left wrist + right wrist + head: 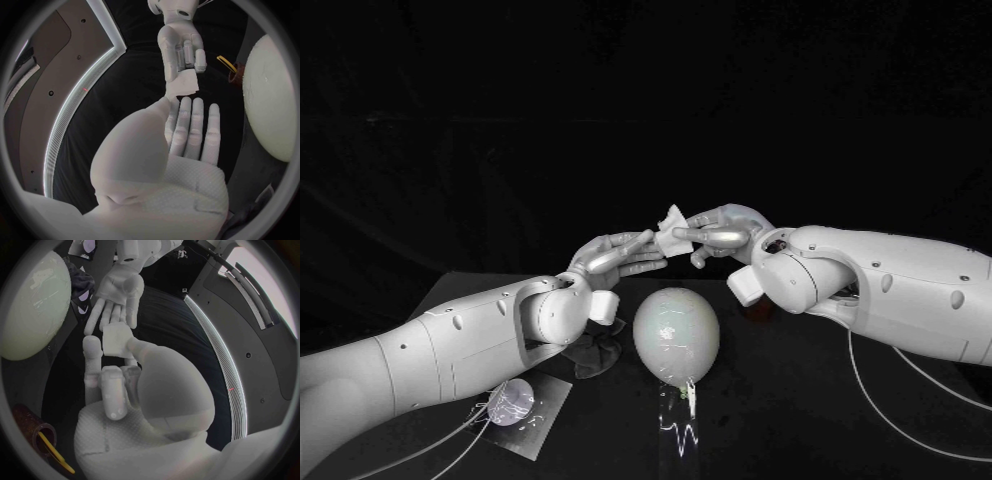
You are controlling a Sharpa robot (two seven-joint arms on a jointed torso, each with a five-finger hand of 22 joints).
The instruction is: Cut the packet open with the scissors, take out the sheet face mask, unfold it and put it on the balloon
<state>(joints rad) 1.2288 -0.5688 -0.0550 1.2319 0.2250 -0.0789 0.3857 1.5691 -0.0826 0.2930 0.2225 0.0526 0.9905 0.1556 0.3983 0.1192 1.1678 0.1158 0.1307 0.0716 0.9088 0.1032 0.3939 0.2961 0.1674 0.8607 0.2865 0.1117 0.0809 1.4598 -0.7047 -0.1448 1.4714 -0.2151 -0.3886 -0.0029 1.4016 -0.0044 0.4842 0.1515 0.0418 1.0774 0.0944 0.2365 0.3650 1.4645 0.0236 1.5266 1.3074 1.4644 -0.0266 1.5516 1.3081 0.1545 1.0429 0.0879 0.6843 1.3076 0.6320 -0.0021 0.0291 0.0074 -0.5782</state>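
Observation:
A small folded white sheet mask [672, 236] hangs in the air above the table, pinched by my right hand [720, 236] between thumb and fingers. My left hand [615, 257] reaches toward it with straight, spread fingers, and its fingertips [185, 102] touch the mask's [184, 84] lower edge. The right wrist view shows the mask [116, 338] at my right thumb, with my left hand [115, 295] meeting it from the other side. The pale balloon [675, 335] lies on the table below both hands. The cut packet [516, 405] lies flat under my left arm.
A dark red cup [28, 420] holding a yellow-handled tool [55, 454] stands by my right arm, close to the balloon [31, 300]. A dark crumpled thing [600, 355] lies between the balloon and my left wrist. Thin white cables [906, 420] trail across the table.

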